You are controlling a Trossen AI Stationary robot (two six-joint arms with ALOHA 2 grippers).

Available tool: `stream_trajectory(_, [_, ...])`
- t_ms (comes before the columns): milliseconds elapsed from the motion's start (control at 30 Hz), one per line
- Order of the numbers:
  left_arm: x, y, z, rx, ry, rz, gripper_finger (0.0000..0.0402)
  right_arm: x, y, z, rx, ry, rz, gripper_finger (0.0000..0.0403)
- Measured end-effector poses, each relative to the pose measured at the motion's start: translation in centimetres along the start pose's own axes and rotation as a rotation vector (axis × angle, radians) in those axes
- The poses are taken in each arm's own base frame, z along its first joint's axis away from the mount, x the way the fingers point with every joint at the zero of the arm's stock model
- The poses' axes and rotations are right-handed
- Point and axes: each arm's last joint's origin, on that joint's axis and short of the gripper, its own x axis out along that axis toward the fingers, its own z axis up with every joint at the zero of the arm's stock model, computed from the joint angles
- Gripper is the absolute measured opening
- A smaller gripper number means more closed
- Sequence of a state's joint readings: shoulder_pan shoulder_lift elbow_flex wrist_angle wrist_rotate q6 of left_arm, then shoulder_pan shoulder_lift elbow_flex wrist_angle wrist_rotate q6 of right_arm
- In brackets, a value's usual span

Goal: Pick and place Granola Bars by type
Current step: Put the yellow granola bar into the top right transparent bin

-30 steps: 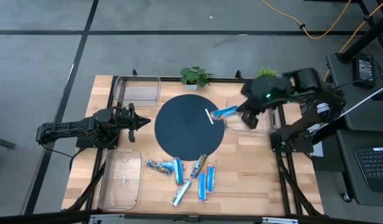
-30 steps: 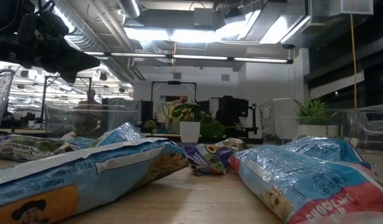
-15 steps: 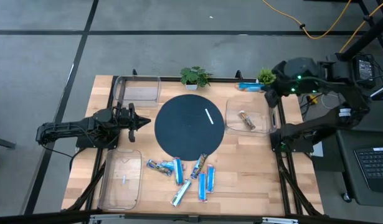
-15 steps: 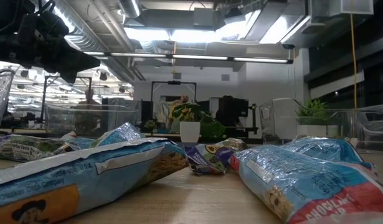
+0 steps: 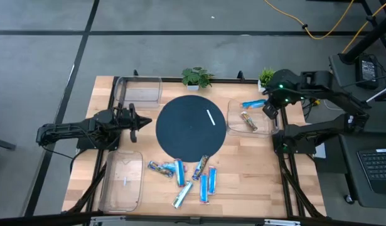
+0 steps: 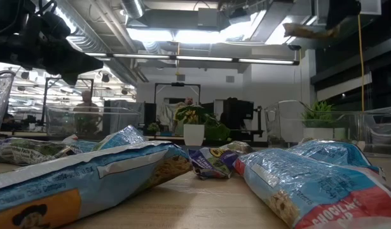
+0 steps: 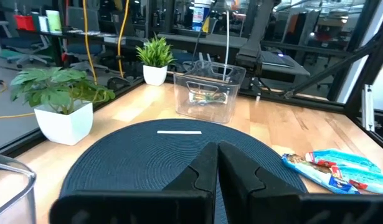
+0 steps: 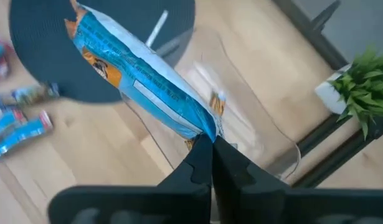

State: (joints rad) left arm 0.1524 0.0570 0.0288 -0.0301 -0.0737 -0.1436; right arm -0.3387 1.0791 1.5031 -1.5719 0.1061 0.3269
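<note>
1. The right gripper (image 5: 266, 107) is up over the table's 2 o'clock corner, pinched tight on the end of a blue bar (image 5: 251, 103). In the right wrist view that bar (image 8: 143, 81) sticks out past the closed fingers, hanging over the right bin (image 5: 268, 129).
2. There's already one brownish bar (image 5: 248, 121) lying in that bin. Looks like a different flavour, though I can't read the wrappers, so whether blue belongs there is a guess.
3. The rest of the bars (image 5: 183, 175) are in a loose heap at 6 o'clock on the table, just below the mat (image 5: 180, 135). Mostly blue, one greenish.
4. The left gripper (image 5: 135, 121) is parked at 9 o'clock, pointing at the mat, fingers pressed together and holding nothing.
5. How I'd do this bit: the bar is only held by one end, so it'll flop. Line it up lengthwise with the bin before going down, so the loose end doesn't catch the rim.
6. Get low inside the walls before letting go. Foil is slippery and light, so a drop from height could bounce it out.
7. Open fully and lift straight up so the wrapper doesn't cling to a finger.
8. If it's the wrong bin, there are others at 11 o'clock (image 5: 141, 91) and 7 o'clock (image 5: 123, 183).
</note>
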Motion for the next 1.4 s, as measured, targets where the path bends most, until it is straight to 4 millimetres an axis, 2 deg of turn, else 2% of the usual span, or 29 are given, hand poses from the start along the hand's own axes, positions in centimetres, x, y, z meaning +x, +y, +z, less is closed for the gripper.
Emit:
stream_trajectory(133, [0.0, 0.1, 0.0, 0.000, -0.006, 0.020, 0.0006, 1.6, -0.5, 0.4, -0.022, 0.071, 0.012, 0.0006])
stream_trajectory(300, [0.0, 0.1, 0.0, 0.000, -0.008, 0.026, 0.0006, 4.8, -1.0, -0.2, -0.056, 0.178, -0.015, 0.0006])
stream_trajectory(733, [0.0, 0.1, 0.0, -0.028, -0.008, 0.026, 0.0006, 12.3, -0.8, -1.8, -0.023, 0.225, 0.043, 0.0006])
stream_trajectory(1100, [0.0, 0.1, 0.0, -0.028, -0.009, 0.030, 0.0006, 16.3, -0.9, -3.4, 0.059, 0.233, 0.032, 0.0006])
stream_trajectory(1400, [0.0, 0.1, 0.1, -0.028, -0.011, 0.036, 0.0006, 18.4, -1.1, -4.8, 0.081, 0.268, 0.020, 0.0006])
